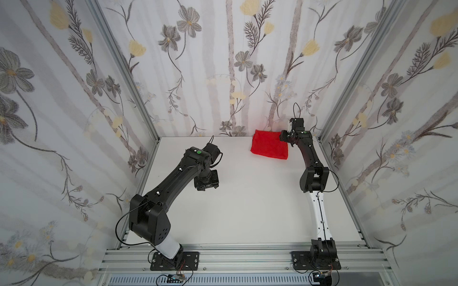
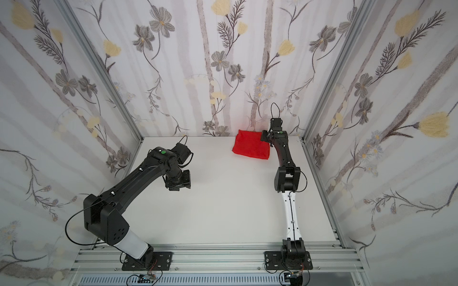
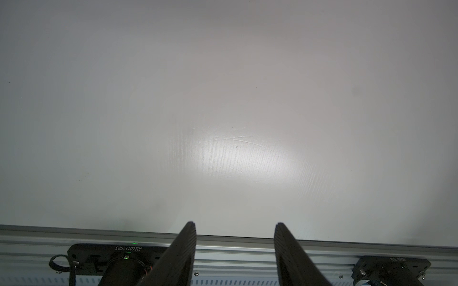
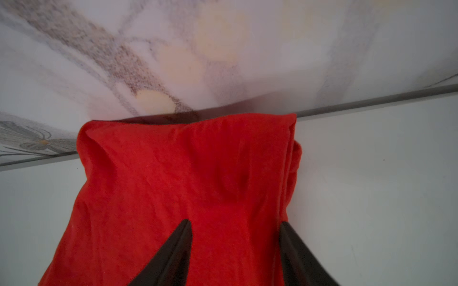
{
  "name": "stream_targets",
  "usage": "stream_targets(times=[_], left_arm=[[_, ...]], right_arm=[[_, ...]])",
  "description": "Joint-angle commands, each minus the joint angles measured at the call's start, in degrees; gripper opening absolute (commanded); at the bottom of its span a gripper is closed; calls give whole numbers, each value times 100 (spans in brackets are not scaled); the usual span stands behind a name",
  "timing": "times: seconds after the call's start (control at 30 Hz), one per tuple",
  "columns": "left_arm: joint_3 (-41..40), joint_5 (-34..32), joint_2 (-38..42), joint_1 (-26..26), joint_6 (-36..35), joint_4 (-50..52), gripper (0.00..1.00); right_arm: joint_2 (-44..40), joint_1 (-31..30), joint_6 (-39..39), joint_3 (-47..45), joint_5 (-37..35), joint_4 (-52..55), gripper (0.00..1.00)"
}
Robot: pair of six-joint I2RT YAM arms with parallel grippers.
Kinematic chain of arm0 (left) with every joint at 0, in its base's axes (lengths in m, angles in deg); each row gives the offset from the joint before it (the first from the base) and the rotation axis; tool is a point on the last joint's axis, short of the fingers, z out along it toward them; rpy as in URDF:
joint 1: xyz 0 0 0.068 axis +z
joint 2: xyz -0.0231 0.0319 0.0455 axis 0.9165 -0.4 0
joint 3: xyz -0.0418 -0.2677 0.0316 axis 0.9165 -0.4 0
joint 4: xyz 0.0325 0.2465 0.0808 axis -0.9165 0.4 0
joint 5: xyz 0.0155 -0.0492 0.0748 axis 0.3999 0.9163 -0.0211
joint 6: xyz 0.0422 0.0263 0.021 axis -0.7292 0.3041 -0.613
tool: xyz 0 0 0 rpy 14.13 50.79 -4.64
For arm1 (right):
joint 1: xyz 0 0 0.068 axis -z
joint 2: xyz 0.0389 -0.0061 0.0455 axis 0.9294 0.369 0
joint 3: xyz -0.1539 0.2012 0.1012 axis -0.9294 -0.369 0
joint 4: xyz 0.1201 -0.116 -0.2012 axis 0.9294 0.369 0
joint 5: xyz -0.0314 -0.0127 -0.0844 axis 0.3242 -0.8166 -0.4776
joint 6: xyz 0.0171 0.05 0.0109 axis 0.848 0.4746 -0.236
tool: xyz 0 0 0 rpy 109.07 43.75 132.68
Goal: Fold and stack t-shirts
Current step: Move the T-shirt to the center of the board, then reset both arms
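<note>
We find the t-shirt folded into a compact red rectangle, its matte knit face marked by shallow creases and its layered edges stacked down one side. It lies in the far corner of the smooth white table on the right arm's side, back edge at the flower-patterned wall. The right gripper stands over its right end, tapered black jaws spread apart, clamping nothing. The left gripper hangs above bare tabletop, well apart from the shirt, its ribbed jaws likewise parted and empty.
</note>
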Motion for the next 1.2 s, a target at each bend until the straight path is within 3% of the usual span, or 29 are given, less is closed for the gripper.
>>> stream_targets(times=[0.0,0.1,0.2,0.33,0.4,0.53,0.67,0.77,0.87,1.03,1.17], left_arm=[[183,-131,-190,-51,173,6,52],[428,-439,-448,-162,179,-59,51],[586,-903,-543,-226,186,-309,53],[474,-1679,-339,-229,17,-850,65],[226,-2011,-133,-221,-274,-1217,72],[-810,-2943,554,-197,-1162,-2372,87],[-2222,-3510,1502,92,-1870,-4013,92],[-3316,-3481,1956,530,-2227,-5219,92],[-4137,-3394,2090,916,-2523,-6235,91],[-5256,-2666,1937,1567,-3020,-7994,95],[-5694,-1699,1450,2112,-3073,-9306,99]], right_arm=[[-159,19,17,51,-936,-699,100],[-376,47,135,51,-1185,-891,100],[-708,-2,-6,26,-956,-787,99],[-1458,-190,-159,-93,-343,56,100],[-2061,-357,-400,-623,-93,333,100],[-3518,-899,-1295,-2531,310,364,100],[-5272,-1415,-1443,-5115,-637,-124,100],[-7193,-1400,-1053,-8322,-786,-2378,100],[-8667,-1578,-1474,-10872,-1722,-4443,100],[-9132,-1540,-2059,-12116,-1736,-4397,100],[-8916,-1133,-1868,-13074,-1566,-5484,100]])
